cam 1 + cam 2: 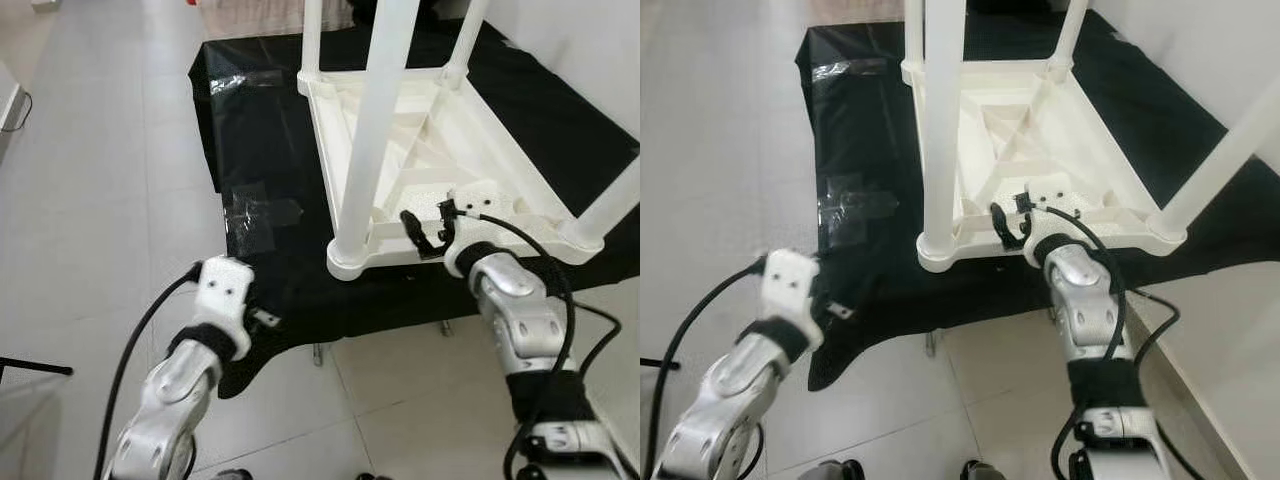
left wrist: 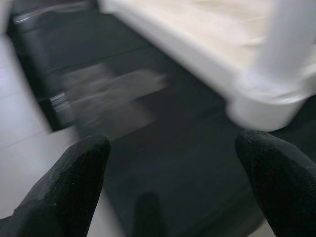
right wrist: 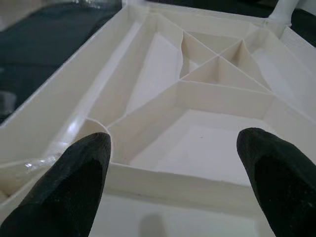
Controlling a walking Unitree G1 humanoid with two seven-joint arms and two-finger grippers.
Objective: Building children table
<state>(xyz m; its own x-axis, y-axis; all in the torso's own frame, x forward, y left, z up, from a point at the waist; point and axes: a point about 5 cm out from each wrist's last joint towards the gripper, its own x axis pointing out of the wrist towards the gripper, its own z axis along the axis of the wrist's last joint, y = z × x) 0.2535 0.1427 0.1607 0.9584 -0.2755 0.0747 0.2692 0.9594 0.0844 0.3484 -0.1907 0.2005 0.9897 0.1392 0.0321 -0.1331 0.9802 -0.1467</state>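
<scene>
1. The white children's table (image 1: 440, 140) lies upside down on a black sheet (image 1: 260, 150), its four legs (image 1: 375, 130) standing upward.
2. The right gripper (image 3: 173, 153) hovers with fingers spread over the table's near edge, holding nothing.
3. The left gripper (image 2: 173, 148), likewise open and empty, moves near the corner leg.
4. Judged best: close squarely on the rim, avoiding thin ribs (image 3: 217, 69).

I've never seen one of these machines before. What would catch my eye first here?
A white plastic table lies upside down on a black sheet, its legs pointing up. The right gripper reaches over the table's near edge with fingers apart. The left gripper hangs open above the sheet's near left corner, by a patch of clear tape.
</scene>
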